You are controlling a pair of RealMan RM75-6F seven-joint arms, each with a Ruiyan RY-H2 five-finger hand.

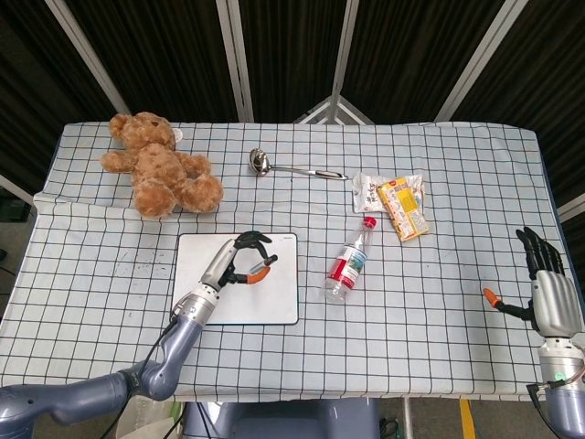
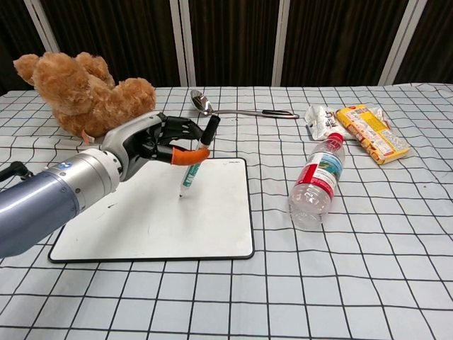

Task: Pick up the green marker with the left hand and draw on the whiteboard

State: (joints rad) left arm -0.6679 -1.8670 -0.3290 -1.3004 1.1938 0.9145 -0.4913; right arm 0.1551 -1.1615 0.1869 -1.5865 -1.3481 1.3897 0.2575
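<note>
My left hand [image 2: 152,139] [image 1: 239,262] hovers over the whiteboard [image 2: 212,219] [image 1: 279,302] and pinches the green marker [image 2: 192,166] between the orange thumb tip and the fingers. The marker is tilted, black cap end up, tip down at or just above the board's upper middle. A few faint marks show on the board's left part. My right hand [image 1: 541,288] stands at the table's right edge, fingers spread upward, holding nothing; the chest view does not show it.
A brown teddy bear [image 2: 81,88] lies behind the board on the left. A ladle [image 2: 237,110] lies at the back centre. A plastic bottle [image 2: 316,180] lies right of the board, with snack packets [image 2: 364,131] beyond it.
</note>
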